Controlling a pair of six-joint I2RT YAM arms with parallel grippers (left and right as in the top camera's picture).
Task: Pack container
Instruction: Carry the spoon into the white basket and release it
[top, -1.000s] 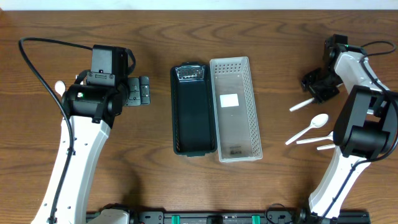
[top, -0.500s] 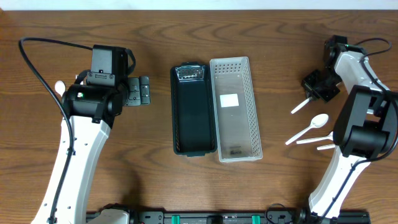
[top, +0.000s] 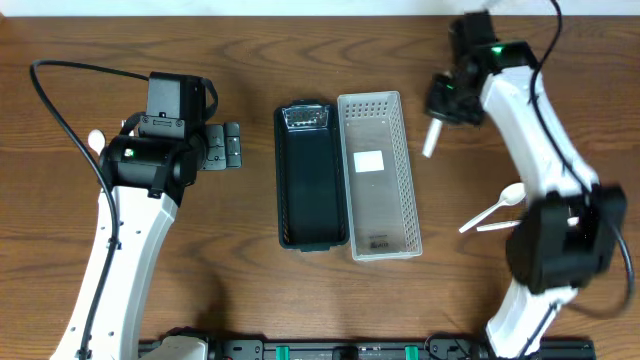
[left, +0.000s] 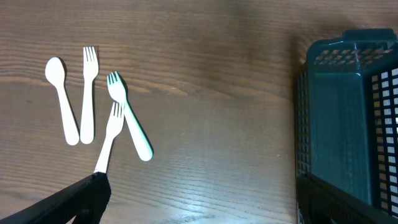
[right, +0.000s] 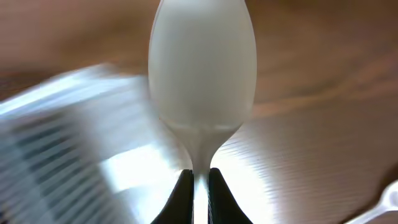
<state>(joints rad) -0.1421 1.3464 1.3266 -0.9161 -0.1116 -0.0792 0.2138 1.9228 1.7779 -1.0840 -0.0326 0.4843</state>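
Note:
My right gripper (top: 446, 100) is shut on a white plastic spoon (top: 431, 138) and holds it in the air just right of the white perforated basket (top: 392, 215). In the right wrist view the spoon's bowl (right: 202, 68) sticks out past the shut fingers (right: 200, 180), with the basket blurred to the left (right: 56, 124). A dark green basket (top: 300, 190) stands against the white one's left side. My left gripper (top: 232, 147) is open and empty left of the dark basket (left: 348, 118), hovering over bare wood (left: 199, 199).
A white spoon (left: 62, 102) and three white forks (left: 87, 93) lie on the table in the left wrist view, beneath the left arm. A spoon (top: 497, 206) and another utensil (top: 500, 226) lie right of the white basket.
My right arm has swung from the table's far right edge in toward the white basket, carrying the spoon with it. The left arm has not moved.

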